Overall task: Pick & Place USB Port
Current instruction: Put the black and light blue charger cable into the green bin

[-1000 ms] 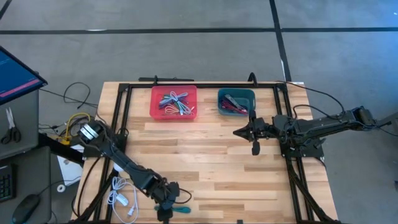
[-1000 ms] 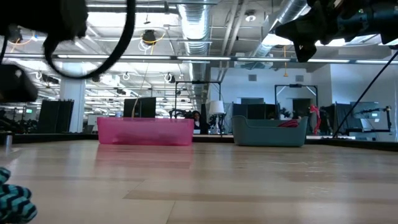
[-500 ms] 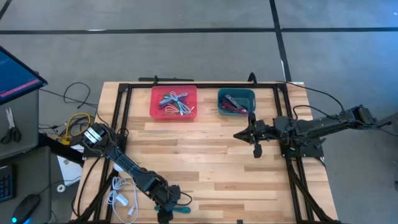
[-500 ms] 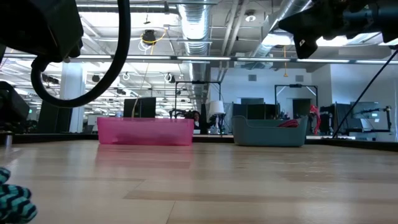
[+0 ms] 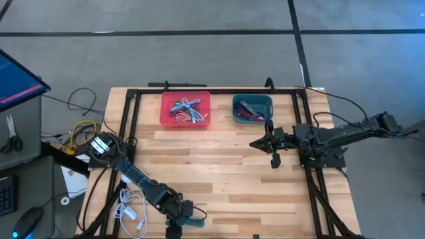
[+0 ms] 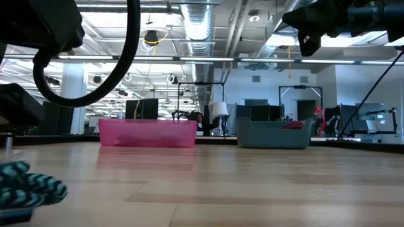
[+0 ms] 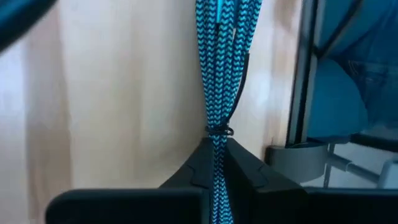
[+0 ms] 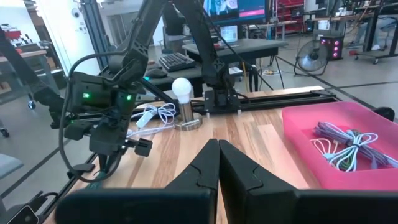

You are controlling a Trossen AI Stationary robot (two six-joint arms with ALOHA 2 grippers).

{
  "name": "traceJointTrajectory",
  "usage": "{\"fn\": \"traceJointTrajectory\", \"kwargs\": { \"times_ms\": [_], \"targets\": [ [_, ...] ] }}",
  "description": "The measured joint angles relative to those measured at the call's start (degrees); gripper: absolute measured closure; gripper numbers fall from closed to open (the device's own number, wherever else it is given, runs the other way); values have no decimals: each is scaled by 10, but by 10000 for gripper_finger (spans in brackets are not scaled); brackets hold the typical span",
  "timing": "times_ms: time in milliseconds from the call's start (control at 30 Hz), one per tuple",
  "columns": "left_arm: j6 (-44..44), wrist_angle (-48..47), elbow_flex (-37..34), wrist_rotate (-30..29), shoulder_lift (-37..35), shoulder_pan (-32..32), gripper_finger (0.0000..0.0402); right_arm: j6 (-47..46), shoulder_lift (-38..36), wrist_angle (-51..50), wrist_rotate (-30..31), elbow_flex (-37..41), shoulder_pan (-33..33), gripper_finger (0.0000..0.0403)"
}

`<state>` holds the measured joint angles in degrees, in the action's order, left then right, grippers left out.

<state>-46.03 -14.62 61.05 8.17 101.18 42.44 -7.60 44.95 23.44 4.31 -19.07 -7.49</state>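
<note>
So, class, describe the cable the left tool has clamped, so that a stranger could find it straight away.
Start at the wooden table and go to its near edge, at the end of the left arm. There the left tool is shut on a bundled teal-and-black braided cable. The other cables lie in the red plastic bin and the teal plastic bin at the far edge.

We see a coiled white cable [image 5: 129,211] lying on the table [image 5: 219,166] near its front-left corner. In the right wrist view a white bulb on a round stand [image 8: 181,102] stands upright just beside that cable. Off the table's left edge we find a loop of yellow cable [image 5: 81,129], a blue-lit monitor [image 5: 16,79], scissors [image 5: 10,136], a keyboard [image 5: 5,196] and a mouse [image 5: 30,222]. A fan [image 8: 309,60] stands in the room beyond.
</note>
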Motion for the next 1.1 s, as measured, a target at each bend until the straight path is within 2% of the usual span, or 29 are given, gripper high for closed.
{"fn": "traceJointTrajectory", "kwargs": {
  "times_ms": [267, 400, 567, 667, 833, 1100],
  "targets": [
    [56, -9, -2, -12, -17, -1, 387, 0, 0, 0, 0, 0, 0, 403],
    [85, -53, -5, -74, -63, -1, 387, 0, 0, 0, 0, 0, 0, 403],
    [121, -156, -3, -169, -148, -3, 387, 0, 0, 0, 0, 0, 0, 403],
    [160, -174, -3, -210, -199, -16, 388, 0, 0, 1, 0, 0, 0, 403],
    [272, -182, -3, -238, -266, -75, 388, 0, 0, 4, 0, 0, 0, 403],
    [433, -159, -2, -257, -338, -220, 388, 7, 0, 3, 0, 0, 0, 403]
  ]
}}
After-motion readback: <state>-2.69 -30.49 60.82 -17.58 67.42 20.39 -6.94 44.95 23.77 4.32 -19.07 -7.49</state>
